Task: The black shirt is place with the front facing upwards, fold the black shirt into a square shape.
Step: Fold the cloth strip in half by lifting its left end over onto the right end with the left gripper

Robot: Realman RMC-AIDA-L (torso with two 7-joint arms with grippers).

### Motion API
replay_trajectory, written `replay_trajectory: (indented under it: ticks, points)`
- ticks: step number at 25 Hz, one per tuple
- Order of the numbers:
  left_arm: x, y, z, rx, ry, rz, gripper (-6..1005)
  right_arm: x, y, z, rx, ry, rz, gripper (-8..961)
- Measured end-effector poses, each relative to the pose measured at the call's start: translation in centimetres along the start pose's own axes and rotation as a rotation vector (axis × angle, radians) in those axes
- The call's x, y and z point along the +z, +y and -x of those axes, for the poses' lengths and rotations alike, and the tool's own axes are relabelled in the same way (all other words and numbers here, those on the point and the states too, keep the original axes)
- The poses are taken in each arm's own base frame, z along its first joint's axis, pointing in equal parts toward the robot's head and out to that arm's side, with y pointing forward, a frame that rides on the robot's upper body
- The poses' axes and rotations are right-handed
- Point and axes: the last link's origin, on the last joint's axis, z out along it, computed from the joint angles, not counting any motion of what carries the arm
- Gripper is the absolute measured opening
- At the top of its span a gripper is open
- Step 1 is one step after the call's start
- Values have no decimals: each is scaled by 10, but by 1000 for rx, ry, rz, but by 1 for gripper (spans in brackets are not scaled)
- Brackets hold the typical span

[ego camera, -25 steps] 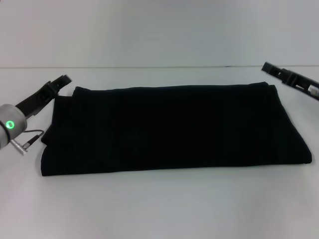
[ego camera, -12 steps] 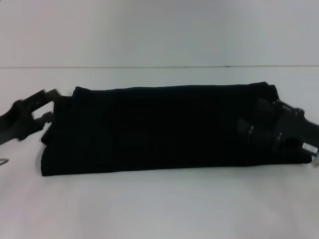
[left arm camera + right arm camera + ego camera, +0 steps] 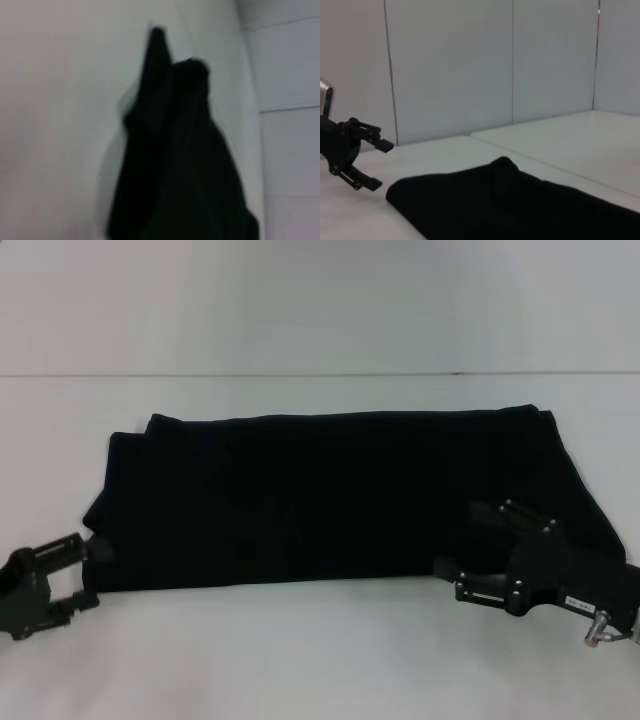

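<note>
White surface (image 3: 320, 660) and pale panelled walls fill the scene, with the black shirt (image 3: 340, 500) spread as a wide, flat band across the middle. It lies folded lengthwise into a long, roughly rectangular shape, matte and soft, its edges slightly uneven; no lettering or neck mark can be made out on the dark cloth from any view. The left wrist view is blurred and shows only the shirt (image 3: 175, 165) as a dark, tapering mass on the surface, with none of that arm's own fingers visible.

Left tool (image 3: 78, 575) sits at the shirt's near left corner, its two black fingers spread apart, one just at the cloth's edge and the other out over bare surface; it holds nothing, and whether the upper finger touches the fabric is hard to tell. The same tool (image 3: 374, 165) appears farther off in the right wrist view, fingers parted, just beside the rounded end of the shirt (image 3: 520, 205), apart from it by a sliver of white.

Right tool (image 3: 462, 551) reaches in from the lower right edge, part of its arm cut off by the frame. Its black metal fingers stand apart, one over the cloth and the other at the near hem, well left of the shirt's near right corner. Dark metal against dark fabric hides whether it grips anything.
</note>
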Motion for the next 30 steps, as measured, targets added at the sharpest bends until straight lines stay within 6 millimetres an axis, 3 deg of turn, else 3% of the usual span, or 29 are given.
replay_trajectory:
  ticks: [19, 30]
  points:
    - [13, -6, -10, -19, 38, -78, 863, 3, 1, -6, 21, 19, -22, 947]
    - [43, 10, -21, 20, 39, -82, 862, 5, 2, -4, 24, 10, -14, 947]
